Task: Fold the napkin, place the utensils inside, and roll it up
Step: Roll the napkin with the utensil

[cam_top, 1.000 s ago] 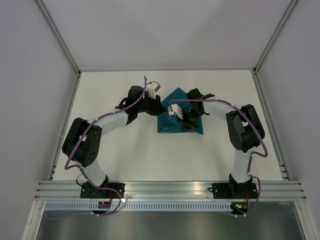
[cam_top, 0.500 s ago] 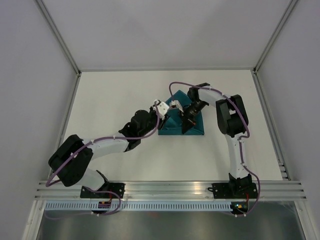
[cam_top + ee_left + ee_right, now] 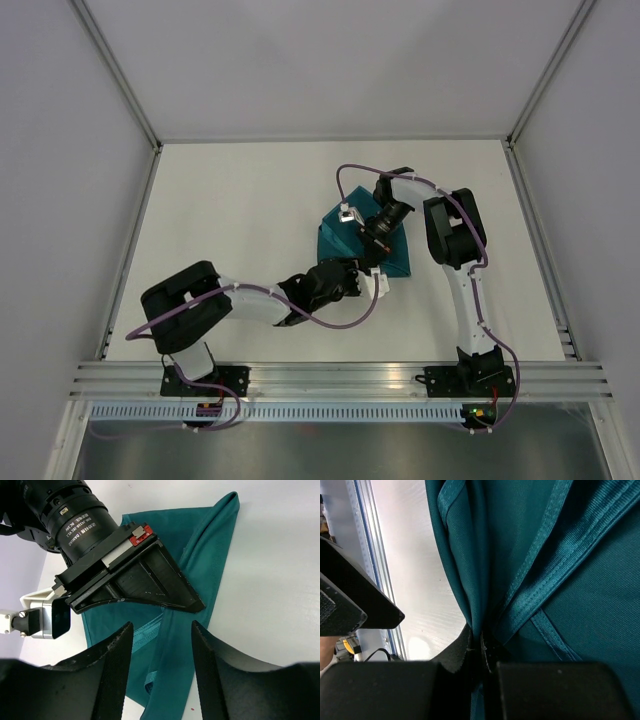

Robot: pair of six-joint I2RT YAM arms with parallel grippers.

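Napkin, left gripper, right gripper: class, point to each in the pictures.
napkin (image 3: 210, 545), left wrist view, on the folded strip along its edge.
left gripper (image 3: 161, 625), left wrist view, in the gap between its open fingertips.
right gripper (image 3: 481, 646), right wrist view, where its fingertips pinch the napkin.

Plain white tabletop (image 3: 230, 220), boxed in by pale grey walls (image 3: 330, 60); aluminium rails (image 3: 340, 378) are laid along the near edge.

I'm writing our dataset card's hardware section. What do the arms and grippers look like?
Left arm and right arm: white links, bulky black joints, a purple cable looping along each. The left gripper and right gripper are black, the latter wedge-shaped with a red tab, beside a cylindrical motor bearing white lettering.
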